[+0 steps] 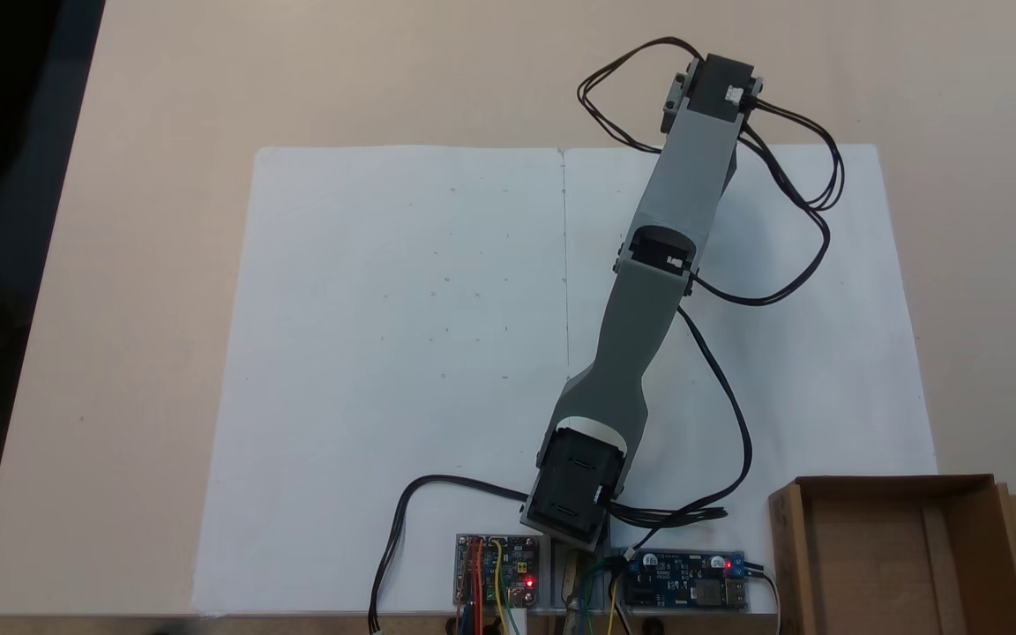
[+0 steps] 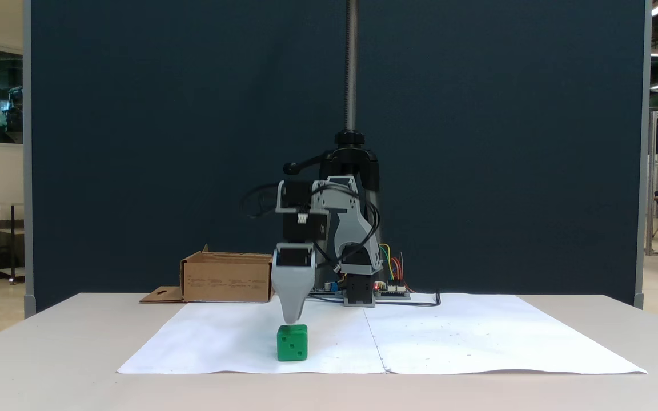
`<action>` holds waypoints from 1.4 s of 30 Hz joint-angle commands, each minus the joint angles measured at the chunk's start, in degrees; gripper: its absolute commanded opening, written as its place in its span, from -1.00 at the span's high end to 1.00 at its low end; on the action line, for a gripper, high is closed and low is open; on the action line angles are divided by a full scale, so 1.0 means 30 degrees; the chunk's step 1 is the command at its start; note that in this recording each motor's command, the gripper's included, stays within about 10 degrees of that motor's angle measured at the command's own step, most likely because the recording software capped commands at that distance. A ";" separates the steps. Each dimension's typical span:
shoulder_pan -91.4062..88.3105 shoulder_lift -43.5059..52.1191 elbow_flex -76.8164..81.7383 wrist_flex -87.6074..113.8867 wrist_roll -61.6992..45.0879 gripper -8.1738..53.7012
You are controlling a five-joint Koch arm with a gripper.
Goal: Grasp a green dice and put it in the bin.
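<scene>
We see the green dice [image 2: 292, 343] resting on the white paper [image 2: 477, 337], directly beneath the claw [image 2: 291, 318], whose tip hangs just above its top. One jaw hides the other, so we cannot tell whether the claw is spread.

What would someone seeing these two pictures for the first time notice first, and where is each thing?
In a fixed view from the front, the bright green dice stands out on the white paper, with the grey pincer pointing down just above it. From above, the grey arm stretches diagonally across the paper, trailing black cables. The open brown cardboard box sits beside the arm's base, at that view's lower right.
</scene>
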 commanded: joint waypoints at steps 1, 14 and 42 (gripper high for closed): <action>0.0059 0.0117 -0.1055 0.0000 -0.1846 -0.53; 0.0029 -0.0762 -0.1055 -0.0908 -0.1816 -0.53; -0.0029 -0.1729 -0.1113 -0.2256 -0.1816 -0.52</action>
